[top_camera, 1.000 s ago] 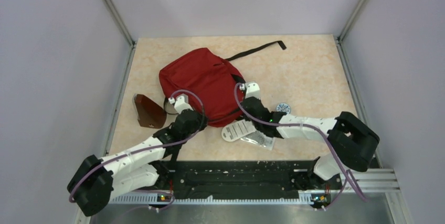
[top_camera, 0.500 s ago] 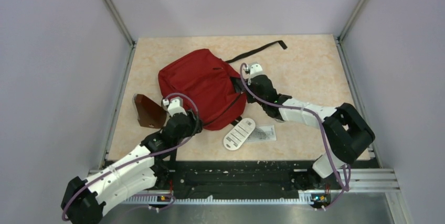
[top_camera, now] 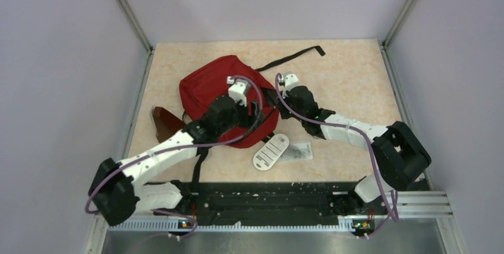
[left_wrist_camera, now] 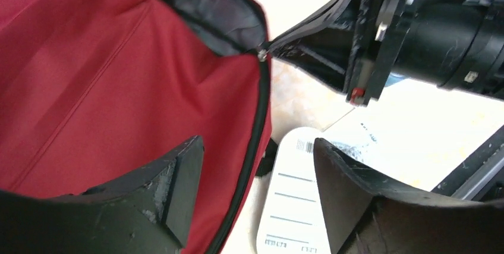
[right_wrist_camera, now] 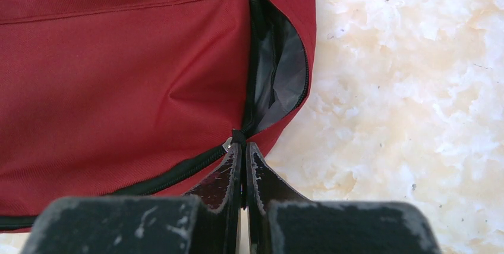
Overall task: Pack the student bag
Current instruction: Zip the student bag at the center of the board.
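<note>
Currently, we find the student bag (top_camera: 208, 87) lying flat on the table (top_camera: 356, 87), ahead of both arm bases. Its black zipper (right_wrist_camera: 178, 173) runs along the bag's right edge and is partly undone, and the gap exposes grey lining (right_wrist_camera: 279, 69).

We see the right gripper (right_wrist_camera: 243, 147) at that same right edge. Its fingers are pressed together with almost no gap, pinching the zipper pull (right_wrist_camera: 238, 137) at the end of the opening.

The left gripper (left_wrist_camera: 255, 171) hangs above the bag's right edge, just near of the opening. Its fingers are spread wide and hold nothing.

A white card (top_camera: 271, 150) printed with lines lies just off the bag's near-right corner. A clear packet (top_camera: 297, 151) lies beside the card, on the side away from the bag. A brown pouch (top_camera: 166, 123) sits at the bag's near-left side. A black strap (top_camera: 291, 57) trails from the bag's far-right side across the table.
</note>
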You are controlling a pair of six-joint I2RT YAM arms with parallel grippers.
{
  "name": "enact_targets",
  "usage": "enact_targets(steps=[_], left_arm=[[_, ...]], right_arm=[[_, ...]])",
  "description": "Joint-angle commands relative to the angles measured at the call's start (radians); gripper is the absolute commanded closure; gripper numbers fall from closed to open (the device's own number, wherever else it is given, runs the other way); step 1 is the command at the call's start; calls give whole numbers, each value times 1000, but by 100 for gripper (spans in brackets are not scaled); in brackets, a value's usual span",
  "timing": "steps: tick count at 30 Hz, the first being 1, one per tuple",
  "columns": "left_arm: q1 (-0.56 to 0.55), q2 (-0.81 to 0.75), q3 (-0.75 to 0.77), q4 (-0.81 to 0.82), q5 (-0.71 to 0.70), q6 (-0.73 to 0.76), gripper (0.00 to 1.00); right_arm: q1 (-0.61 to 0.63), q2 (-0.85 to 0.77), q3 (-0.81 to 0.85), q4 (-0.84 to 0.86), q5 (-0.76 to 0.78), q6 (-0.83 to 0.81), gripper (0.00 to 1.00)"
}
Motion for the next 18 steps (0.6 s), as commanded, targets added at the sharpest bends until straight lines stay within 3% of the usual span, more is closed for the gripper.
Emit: enact_targets(steps=[1, 6, 13, 18], left_arm=[[-8, 184, 131, 147, 121, 92, 25], [-8, 354, 217, 182, 133, 108, 22], [-8, 462, 234, 211, 119, 135, 22], [-11, 514, 216, 259, 161, 115, 28]], right_arm=[[-8, -56, -9, 46, -16, 1, 100], [-8, -122, -58, 61, -13, 7, 100], [-8, -163, -81, 43, 9, 3, 100], [-8, -169, -82, 38, 8, 5, 100]])
